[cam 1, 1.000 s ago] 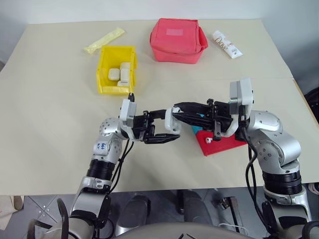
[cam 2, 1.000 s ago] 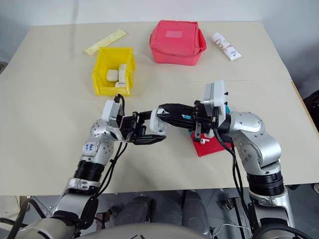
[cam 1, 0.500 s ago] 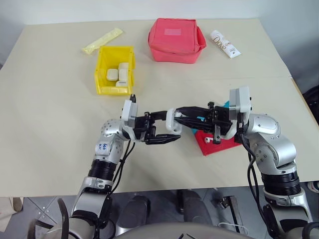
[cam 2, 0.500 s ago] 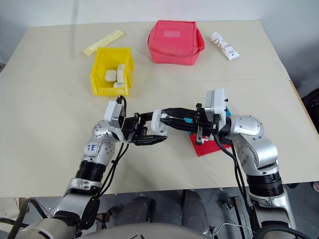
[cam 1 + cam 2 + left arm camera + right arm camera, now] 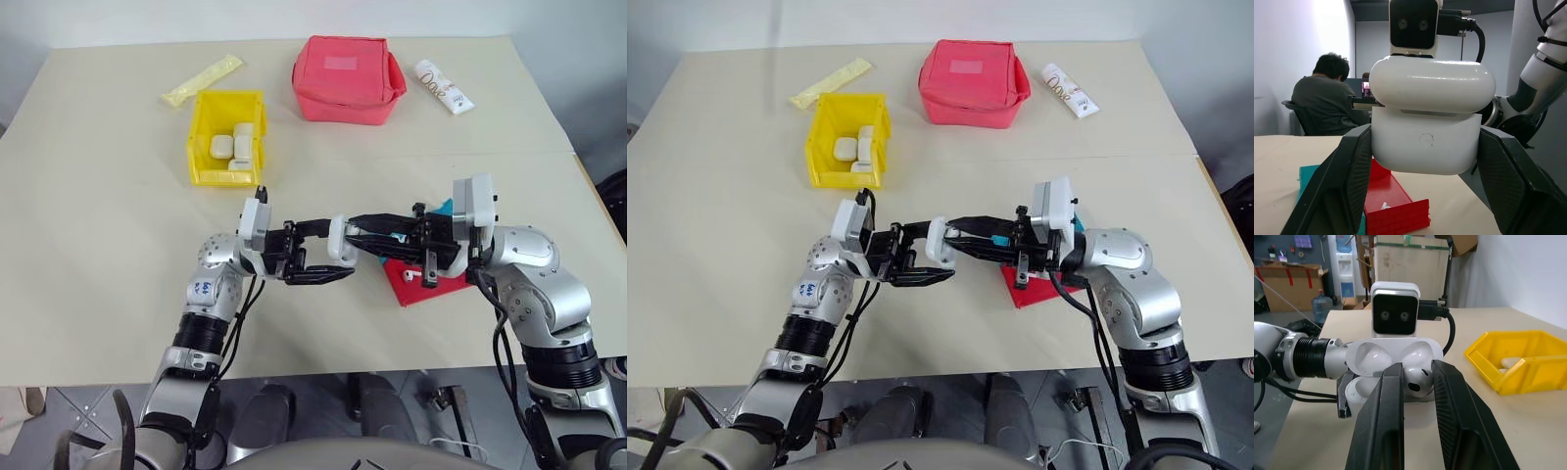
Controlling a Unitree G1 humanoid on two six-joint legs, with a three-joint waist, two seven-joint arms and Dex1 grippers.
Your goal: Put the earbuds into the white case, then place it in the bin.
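My left gripper [image 5: 335, 251] is shut on the white case [image 5: 341, 240], held above the table with its lid flipped open [image 5: 1432, 83]. My right gripper [image 5: 1416, 371] faces it from the right and is shut on one glossy white earbud [image 5: 1415, 378], which sits at the case's open wells [image 5: 1393, 355]. Another earbud [image 5: 1383, 207] lies in the red tray under the hands. The yellow bin [image 5: 199, 139] stands at the far left of the table and holds several white cases [image 5: 233, 145].
A shallow red and blue tray [image 5: 438, 281] lies below my right gripper. A red fabric pouch [image 5: 348, 78], a white tube [image 5: 446, 86] and a pale yellow packet [image 5: 204, 80] line the far edge. A person [image 5: 1322, 100] sits in the background.
My right gripper has settled slightly lower and tilted a little at the case's opening. The left gripper has kept the case still.
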